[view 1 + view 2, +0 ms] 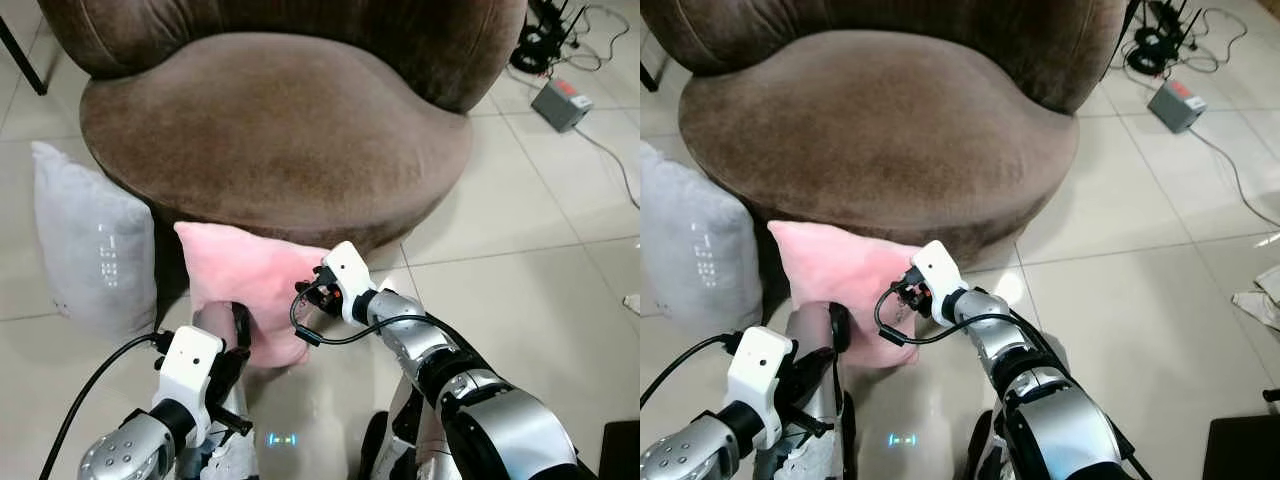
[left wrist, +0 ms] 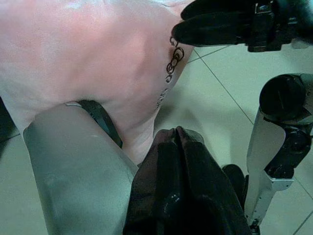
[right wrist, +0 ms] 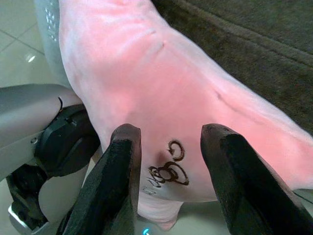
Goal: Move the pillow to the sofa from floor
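The pink pillow (image 3: 161,93) leans on the sofa (image 1: 280,130) base, just beyond the right gripper (image 3: 168,161)'s spread fingers and the left gripper (image 2: 178,142)'s closed tips (grey cushion (image 1: 90,240) beside).

A home living room: a round brown sofa (image 1: 280,120) on a pale tiled floor (image 1: 540,260), cushions (image 1: 90,245) beside it, cables (image 1: 560,30) behind.
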Tool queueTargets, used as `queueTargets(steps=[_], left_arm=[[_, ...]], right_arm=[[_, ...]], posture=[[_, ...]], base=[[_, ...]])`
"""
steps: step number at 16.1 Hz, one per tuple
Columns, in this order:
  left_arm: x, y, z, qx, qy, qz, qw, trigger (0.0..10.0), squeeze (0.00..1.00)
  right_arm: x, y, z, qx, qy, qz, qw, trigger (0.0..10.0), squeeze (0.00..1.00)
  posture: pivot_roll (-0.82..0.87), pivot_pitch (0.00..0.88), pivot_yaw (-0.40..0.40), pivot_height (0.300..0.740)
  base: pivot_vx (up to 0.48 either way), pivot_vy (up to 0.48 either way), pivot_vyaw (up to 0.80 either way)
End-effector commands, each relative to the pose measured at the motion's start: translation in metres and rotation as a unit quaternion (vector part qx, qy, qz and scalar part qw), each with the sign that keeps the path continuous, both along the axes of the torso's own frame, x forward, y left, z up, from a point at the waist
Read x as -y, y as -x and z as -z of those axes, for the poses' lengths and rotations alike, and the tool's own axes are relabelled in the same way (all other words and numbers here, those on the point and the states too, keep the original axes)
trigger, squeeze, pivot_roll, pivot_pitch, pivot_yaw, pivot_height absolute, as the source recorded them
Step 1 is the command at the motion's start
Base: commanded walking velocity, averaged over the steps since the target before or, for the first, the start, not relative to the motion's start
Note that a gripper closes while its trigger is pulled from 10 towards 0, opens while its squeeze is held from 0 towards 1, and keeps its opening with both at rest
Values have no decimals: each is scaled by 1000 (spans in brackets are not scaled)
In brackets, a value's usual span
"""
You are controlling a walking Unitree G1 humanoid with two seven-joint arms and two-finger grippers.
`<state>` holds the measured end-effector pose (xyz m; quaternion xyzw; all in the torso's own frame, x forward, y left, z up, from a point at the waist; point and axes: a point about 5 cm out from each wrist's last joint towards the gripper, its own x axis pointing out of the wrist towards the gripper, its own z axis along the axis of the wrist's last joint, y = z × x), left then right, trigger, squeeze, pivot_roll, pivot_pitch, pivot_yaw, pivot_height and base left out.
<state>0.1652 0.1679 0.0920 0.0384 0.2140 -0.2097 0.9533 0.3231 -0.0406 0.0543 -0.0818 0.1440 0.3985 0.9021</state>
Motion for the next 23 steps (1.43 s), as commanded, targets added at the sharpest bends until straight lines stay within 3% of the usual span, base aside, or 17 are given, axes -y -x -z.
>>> queueTargets(steps=[1, 7, 8, 12, 15, 18, 19, 23], left_arm=[[1, 6, -2, -8, 3, -3, 1000, 10000, 0], [3, 2, -4, -4, 13, -5, 1000, 10000, 0], [6, 0, -4, 0, 22, -5, 1000, 10000, 0], [11, -2, 0, -9, 28, 5, 1000, 10000, 0], [18, -7, 3, -17, 35, 26, 999, 10000, 0], [16, -4, 1, -25, 31, 38, 998, 10000, 0], [14, -3, 2, -29, 29, 38, 998, 10000, 0], [11, 0, 4, -39, 25, 35, 998, 10000, 0]], right_arm=[[0, 2, 4, -1, 13, 2, 1000, 10000, 0], [7, -4, 2, 22, 31, 53, 998, 10000, 0], [13, -9, -2, 30, 24, 89, 995, 10000, 0], [13, -25, -25, 60, -19, 145, 987, 10000, 0], [14, -29, -28, 66, 0, 173, 983, 10000, 0], [9, -24, -21, 62, 18, 161, 985, 10000, 0], [9, -23, -18, 61, 28, 158, 985, 10000, 1000], [15, -18, -8, 48, 43, 168, 984, 10000, 1000]], posture=[[483, 273, -113, 468], [455, 256, -110, 468], [438, 257, -113, 468], [376, 252, -106, 468], [342, 246, -87, 468], [338, 291, -62, 468], [338, 291, -62, 468], [346, 290, -62, 468]], base=[[0, 0, 0], [0, 0, 0], [0, 0, 0], [0, 0, 0], [0, 0, 0], [0, 0, 0], [0, 0, 0], [0, 0, 0]])
